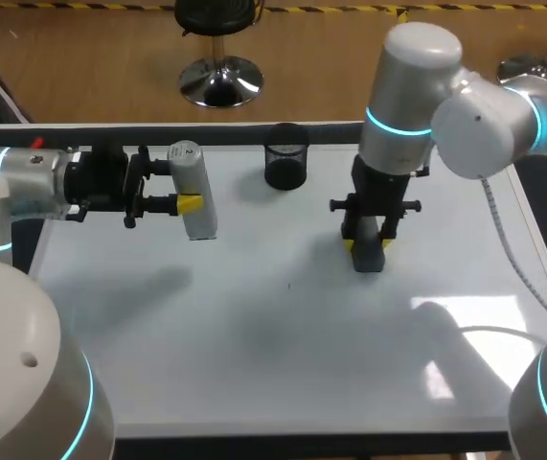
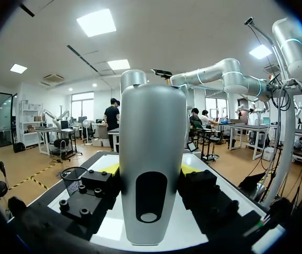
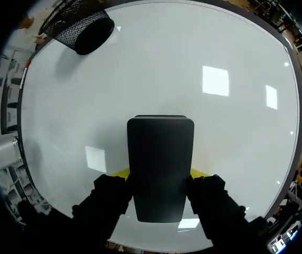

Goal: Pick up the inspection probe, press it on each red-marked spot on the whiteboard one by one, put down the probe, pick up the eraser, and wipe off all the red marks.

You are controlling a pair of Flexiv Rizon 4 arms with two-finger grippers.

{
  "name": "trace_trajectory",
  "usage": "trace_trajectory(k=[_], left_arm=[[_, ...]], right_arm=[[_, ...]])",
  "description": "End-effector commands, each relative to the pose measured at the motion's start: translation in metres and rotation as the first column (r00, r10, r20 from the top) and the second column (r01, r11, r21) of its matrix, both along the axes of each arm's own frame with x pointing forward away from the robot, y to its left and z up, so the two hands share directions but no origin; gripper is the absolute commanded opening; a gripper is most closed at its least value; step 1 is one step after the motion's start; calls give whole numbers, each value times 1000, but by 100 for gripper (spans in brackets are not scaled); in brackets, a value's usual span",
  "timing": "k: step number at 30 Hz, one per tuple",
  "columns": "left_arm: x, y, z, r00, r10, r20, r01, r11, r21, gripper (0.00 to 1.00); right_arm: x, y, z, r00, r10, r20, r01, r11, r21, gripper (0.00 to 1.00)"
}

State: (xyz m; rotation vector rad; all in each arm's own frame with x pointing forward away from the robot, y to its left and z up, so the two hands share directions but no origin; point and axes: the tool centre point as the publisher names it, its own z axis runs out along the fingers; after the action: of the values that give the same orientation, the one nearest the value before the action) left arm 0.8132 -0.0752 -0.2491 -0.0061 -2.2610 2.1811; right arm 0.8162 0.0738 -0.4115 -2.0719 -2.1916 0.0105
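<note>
Gripping probe (image 1: 193, 201) w/ L jaws, R jaws clamp eraser (image 3: 160, 169); only head view shows both.

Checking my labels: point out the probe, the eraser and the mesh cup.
probe (image 2: 152, 132), left wrist view, middle of its silver body.
eraser (image 3: 160, 159), right wrist view, centre of its dark face.
mesh cup (image 1: 285, 171), head view, its side wall.
</note>
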Motion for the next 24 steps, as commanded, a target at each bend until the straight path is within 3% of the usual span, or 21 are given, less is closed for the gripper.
trace_trajectory(k=[1,17,24], left_arm=[[-1,0,1,1000,4,2,-4,1000,0,0],[-1,0,1,1000,4,2,-4,1000,0,0],[-1,0,1,1000,4,2,-4,1000,0,0]], right_arm=[[0,16,8,1000,18,5,-18,999,-30,0],[0,50,-10,998,63,-16,-63,998,-9,0],[0,53,-15,997,74,-20,-74,997,-18,0]])
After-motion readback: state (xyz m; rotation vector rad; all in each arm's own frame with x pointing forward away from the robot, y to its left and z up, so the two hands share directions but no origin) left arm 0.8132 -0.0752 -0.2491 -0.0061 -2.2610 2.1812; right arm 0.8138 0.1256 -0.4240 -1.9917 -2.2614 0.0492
